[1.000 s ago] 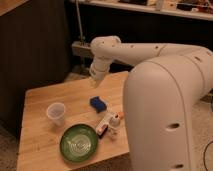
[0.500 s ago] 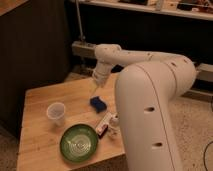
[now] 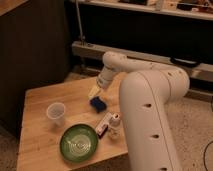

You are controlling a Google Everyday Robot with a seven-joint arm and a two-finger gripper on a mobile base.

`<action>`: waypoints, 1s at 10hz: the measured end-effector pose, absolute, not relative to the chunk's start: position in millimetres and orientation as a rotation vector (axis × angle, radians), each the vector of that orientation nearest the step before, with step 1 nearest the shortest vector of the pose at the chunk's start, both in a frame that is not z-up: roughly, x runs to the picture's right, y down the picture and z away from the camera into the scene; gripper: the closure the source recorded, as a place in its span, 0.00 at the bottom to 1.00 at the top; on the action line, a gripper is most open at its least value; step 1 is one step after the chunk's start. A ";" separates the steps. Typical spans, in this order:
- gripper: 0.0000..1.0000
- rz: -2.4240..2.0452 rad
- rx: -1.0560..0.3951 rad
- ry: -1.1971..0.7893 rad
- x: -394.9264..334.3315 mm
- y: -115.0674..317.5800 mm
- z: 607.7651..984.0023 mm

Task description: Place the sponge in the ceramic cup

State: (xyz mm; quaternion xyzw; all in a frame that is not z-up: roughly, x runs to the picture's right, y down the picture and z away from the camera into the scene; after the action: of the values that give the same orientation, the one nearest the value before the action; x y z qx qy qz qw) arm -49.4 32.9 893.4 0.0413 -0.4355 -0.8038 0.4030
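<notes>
Presently the gripper [image 3: 94, 92] hangs over the middle of the wooden table [image 3: 44, 96], pointed down, just above the far left corner of the sponge [image 3: 98, 104]. Its pale fingers stand spread wide and hold nothing. Whether the fingertips touch the sponge cannot be told.

Count of items on the table: one sponge, one ceramic cup [image 3: 56, 114], one green bowl [image 3: 79, 143], one white-and-red box [image 3: 103, 125], and one small white object [image 3: 115, 120] of a kind that cannot be made out.

- The sponge, a dark blue block, lies flat on the wood near the table's centre, well in from every edge.
- The ceramic cup stands upright to the left of the sponge and a little nearer the front, apart from it, with bare wood between the two.
- The green bowl sits near the front edge, between the cup and the box.
- The box lies just in front of the sponge, and the small white object is just beside the box on its right.

Any lettering on the box is too small to read.

Open wood lies along the left side and the far left corner of the table. The robot's white arm [image 3: 150, 105] covers the table's right side.
</notes>
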 end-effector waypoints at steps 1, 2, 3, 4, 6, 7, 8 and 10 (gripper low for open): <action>0.20 -2.026 0.113 -1.105 -49.8 37.1 895.6; 0.20 -2.024 0.124 -1.098 -51.4 41.9 898.1; 0.20 -2.036 0.124 -1.071 -53.8 45.1 898.4; 0.20 -2.046 0.116 -1.036 -56.7 47.9 899.3; 0.20 -2.065 0.096 -0.989 -63.5 53.9 901.8; 0.20 -2.073 0.084 -0.975 -68.0 57.4 905.0; 0.20 -2.078 0.076 -0.971 -72.7 60.6 907.6; 0.20 -2.066 0.074 -0.980 -79.1 65.8 916.6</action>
State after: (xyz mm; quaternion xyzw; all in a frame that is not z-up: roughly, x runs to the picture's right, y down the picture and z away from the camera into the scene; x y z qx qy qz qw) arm -79.1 65.8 916.6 0.0294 -0.3899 -0.8219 0.4142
